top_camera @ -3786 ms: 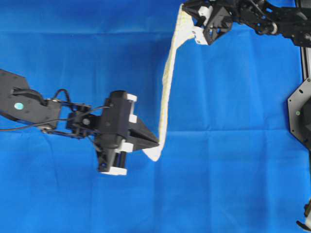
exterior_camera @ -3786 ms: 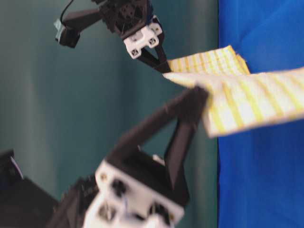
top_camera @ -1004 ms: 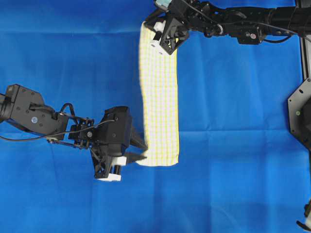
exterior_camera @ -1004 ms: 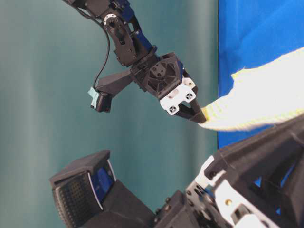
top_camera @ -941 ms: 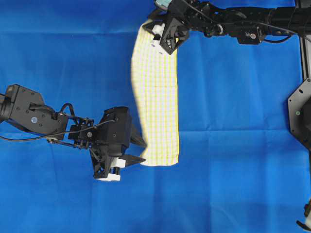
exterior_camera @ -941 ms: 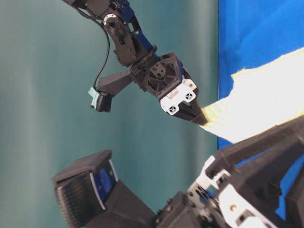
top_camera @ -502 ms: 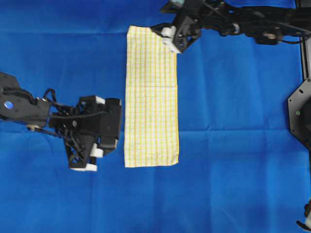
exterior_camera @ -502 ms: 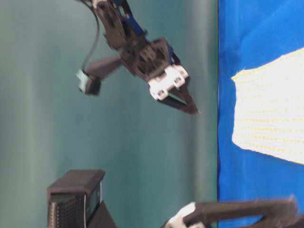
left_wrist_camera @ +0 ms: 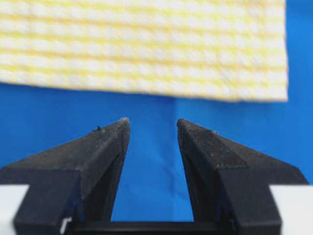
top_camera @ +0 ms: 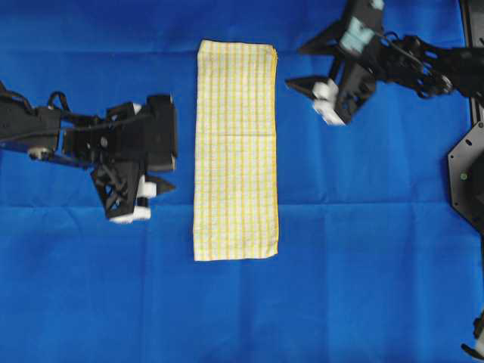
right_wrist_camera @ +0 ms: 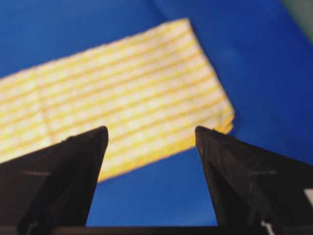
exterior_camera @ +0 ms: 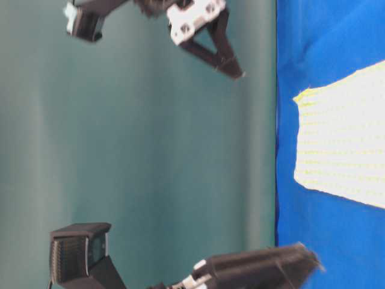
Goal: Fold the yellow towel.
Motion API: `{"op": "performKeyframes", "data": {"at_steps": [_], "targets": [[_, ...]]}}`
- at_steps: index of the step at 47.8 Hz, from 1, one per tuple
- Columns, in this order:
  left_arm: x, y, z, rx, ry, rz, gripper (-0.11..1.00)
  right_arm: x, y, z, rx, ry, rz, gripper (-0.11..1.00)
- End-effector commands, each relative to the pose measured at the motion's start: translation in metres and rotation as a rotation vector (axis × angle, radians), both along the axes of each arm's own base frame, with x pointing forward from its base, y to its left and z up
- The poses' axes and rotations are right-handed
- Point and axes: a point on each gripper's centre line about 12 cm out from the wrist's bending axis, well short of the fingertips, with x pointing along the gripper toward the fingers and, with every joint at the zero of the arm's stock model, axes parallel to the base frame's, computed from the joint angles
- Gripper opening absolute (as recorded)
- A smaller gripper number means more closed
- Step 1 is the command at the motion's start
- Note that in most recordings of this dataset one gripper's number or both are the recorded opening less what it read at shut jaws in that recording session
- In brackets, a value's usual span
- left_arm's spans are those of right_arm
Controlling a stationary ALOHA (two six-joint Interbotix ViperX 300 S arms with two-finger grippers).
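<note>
The yellow towel (top_camera: 236, 148) lies flat as a long folded strip on the blue cloth (top_camera: 363, 287), one lengthwise fold apparently done, a crosswise fold likely outstanding; my left gripper (left_wrist_camera: 152, 128) partly open, right gripper (right_wrist_camera: 151, 136) wide, both empty.

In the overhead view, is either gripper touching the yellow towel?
No. The yellow towel lies flat on the blue cloth, with the left gripper and right gripper apart from its edges.

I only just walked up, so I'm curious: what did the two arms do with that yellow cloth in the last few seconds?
They carried the yellow towel hanging between them, laid it flat as a long folded strip, then let go. The left gripper and right gripper both backed off, open and empty. The blue cloth underneath stayed put.
</note>
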Motion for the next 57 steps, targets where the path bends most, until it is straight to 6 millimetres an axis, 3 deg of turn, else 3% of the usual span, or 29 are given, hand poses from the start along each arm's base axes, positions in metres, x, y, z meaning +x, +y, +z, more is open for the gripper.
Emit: {"op": "performKeyframes", "data": {"at_steps": [1,11,34,44,57], "targets": [[0.002,0.011,0.013,0.005,-0.064,0.029,0.36,-0.003,0.01,0.011,-0.013,-0.04,0.021,0.72],[-0.002,0.028,0.018,0.012,-0.171,0.082,0.36,-0.009,0.025,0.011,-0.01,-0.043,0.063,0.72],[-0.003,0.042,0.023,0.021,-0.243,0.124,0.36,0.002,0.021,0.01,-0.018,-0.038,0.062,0.72],[0.008,0.075,0.023,0.063,-0.318,0.195,0.37,0.01,-0.006,0.003,-0.02,-0.021,-0.008,0.72],[0.018,0.133,-0.014,0.178,-0.32,0.259,0.44,0.025,-0.056,-0.03,0.007,0.055,-0.124,0.72]]}}
